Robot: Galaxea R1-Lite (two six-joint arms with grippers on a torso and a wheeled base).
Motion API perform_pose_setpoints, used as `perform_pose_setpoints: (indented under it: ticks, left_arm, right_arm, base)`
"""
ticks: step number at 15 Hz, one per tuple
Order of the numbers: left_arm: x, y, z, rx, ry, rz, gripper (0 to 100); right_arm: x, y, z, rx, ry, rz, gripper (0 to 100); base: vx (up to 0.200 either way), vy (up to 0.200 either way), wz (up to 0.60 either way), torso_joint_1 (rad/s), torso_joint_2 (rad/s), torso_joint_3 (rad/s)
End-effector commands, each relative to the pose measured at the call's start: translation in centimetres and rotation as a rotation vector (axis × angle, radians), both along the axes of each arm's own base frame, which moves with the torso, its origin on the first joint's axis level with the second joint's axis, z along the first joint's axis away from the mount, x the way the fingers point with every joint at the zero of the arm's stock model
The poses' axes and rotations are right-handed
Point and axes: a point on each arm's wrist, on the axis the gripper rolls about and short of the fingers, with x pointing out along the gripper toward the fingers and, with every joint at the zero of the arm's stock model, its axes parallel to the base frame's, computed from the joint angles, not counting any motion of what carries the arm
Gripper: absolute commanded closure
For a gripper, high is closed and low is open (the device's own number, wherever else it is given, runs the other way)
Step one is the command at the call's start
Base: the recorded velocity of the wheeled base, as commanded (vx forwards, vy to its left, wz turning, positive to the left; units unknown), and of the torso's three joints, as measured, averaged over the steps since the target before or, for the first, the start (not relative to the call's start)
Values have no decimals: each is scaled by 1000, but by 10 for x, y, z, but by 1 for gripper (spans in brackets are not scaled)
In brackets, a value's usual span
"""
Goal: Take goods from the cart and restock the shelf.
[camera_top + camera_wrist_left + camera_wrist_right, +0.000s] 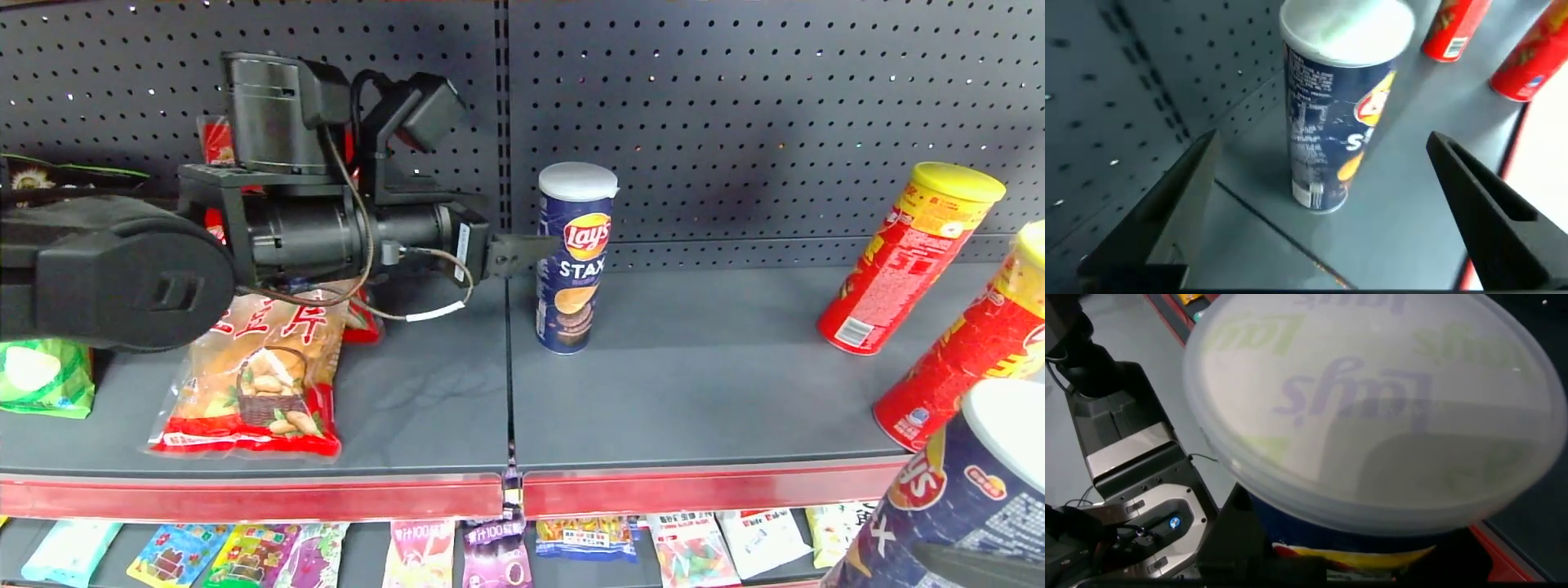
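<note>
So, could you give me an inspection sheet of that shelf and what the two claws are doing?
Surface: grey shelf with a red front strip and a pegboard back.
Job's things: blue can upright mid-shelf with a white lid; second blue can held low at the right.
Clutter: red can and nearer red can at the right end; peanut bag lying flat at the left; green bag at the far left.
Claws: left claw open at the upright blue can; right claw shut on the second blue can.
Cables: grey cable looping under the left wrist.
Surroundings: packets on the shelf below.
</note>
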Motion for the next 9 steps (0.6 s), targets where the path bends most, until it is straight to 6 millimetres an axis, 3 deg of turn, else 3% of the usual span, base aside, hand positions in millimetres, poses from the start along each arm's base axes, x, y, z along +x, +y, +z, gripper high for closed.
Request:
perform_pose_setpoints:
  ticks: [1,3,9]
  left_arm:
    - [12,-11,-13,17,26,-7,0]
    - [20,-27,-17,16,21,-24,0]
    - [33,-47,-21,12,9,-32,0]
  right_arm:
    - [0,0,0,-1,2,0,100]
    - [0,0,-1,0,8,-1,100]
    - [0,0,-2,0,13,-2,100]
  base:
    - [0,0,0,0,0,0]
    - [0,0,0,0,0,0]
    - [0,0,0,0,0,0]
